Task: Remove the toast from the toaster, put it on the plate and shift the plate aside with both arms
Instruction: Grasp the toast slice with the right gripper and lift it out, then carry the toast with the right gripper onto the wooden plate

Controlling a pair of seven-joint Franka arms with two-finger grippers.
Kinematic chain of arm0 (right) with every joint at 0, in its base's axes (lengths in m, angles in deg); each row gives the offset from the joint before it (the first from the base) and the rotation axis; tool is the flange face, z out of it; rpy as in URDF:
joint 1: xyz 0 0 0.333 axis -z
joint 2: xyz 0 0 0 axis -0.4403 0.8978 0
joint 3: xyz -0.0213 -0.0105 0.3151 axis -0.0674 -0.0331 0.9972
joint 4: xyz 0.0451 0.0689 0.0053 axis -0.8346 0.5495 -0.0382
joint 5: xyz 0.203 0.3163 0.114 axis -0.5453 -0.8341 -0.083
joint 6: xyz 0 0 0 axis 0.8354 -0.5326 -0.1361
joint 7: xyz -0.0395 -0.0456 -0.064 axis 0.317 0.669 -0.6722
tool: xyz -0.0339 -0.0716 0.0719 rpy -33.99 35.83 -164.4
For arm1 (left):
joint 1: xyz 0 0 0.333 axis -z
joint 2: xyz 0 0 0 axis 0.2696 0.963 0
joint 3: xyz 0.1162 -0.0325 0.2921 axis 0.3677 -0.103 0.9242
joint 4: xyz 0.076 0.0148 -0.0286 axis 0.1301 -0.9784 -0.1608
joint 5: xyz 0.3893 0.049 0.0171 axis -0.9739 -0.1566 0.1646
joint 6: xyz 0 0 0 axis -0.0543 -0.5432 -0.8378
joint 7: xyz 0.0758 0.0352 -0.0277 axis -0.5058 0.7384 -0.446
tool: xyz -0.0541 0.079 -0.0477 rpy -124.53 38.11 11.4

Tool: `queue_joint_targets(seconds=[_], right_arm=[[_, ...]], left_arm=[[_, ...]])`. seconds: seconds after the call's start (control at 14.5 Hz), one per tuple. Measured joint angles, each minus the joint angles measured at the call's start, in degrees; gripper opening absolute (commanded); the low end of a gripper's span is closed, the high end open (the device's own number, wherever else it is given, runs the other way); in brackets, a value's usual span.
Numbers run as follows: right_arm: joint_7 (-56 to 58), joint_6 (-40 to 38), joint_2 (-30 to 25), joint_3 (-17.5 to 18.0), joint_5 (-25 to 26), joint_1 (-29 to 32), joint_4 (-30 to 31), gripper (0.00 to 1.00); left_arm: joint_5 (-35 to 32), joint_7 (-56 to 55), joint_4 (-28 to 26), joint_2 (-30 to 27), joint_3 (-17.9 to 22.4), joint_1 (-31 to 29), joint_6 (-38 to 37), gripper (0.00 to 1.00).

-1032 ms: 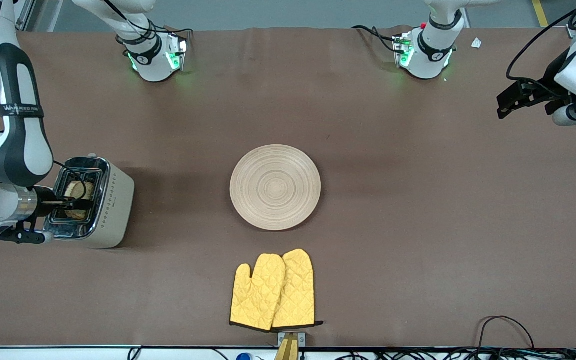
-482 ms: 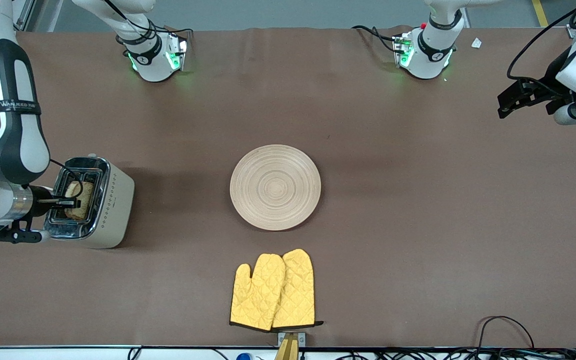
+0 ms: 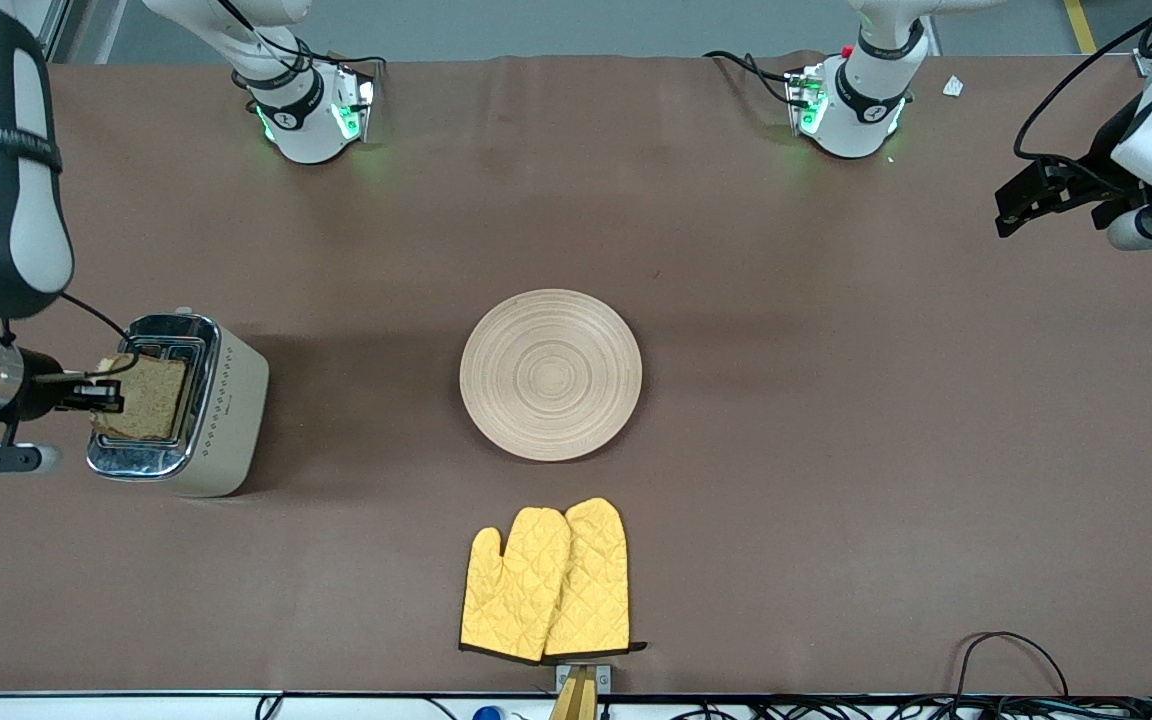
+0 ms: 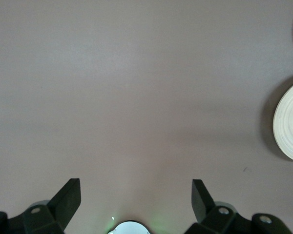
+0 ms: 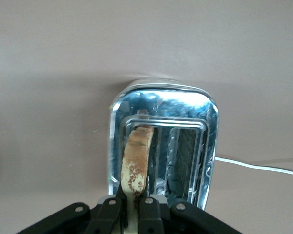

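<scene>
I see a few ways this can go wrong. My right gripper pinches the toast by one edge only, so most of the slice hangs out past the fingers. I think a fast swing could make the slice tip, slip, or snap, since toast is dry and crumbly. The slice is right over the toaster, so if it drops now I guess it lands on the shiny top or falls into a slot. In the right wrist view the toast stands on its thin edge above the open slot, and I cannot tell if its low edge is fully out yet. If I slide sideways too soon, it may catch the toaster and tug it along.

The plate is well apart from the toast, in the middle of the table, so the carry is long. The yellow mitts lie nearer the camera than the plate, not in my path.

My right gripper is closed tight on the toast, with the slice sticking out from its tips toward the plate.

My left gripper waits wide open with nothing in it, over bare table at the left arm's end. I see the plate's rim from its wrist camera.
</scene>
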Motion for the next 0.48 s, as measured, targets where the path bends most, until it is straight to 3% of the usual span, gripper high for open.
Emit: queue_joint_targets(seconds=[0.14, 0.48], right_arm=[[-0.9, -0.8, -1.0, 1.2, -1.9, -1.3, -0.4, 0.04], [-3.1, -0.8, 0.2, 2.8, -15.0, -5.1, -0.1, 0.05]], left_arm=[[0.0, 0.0, 0.4, 0.5, 0.0, -0.1, 0.0, 1.0], [0.0, 0.0, 1.3, 1.9, 0.2, -0.4, 0.0, 1.0]])
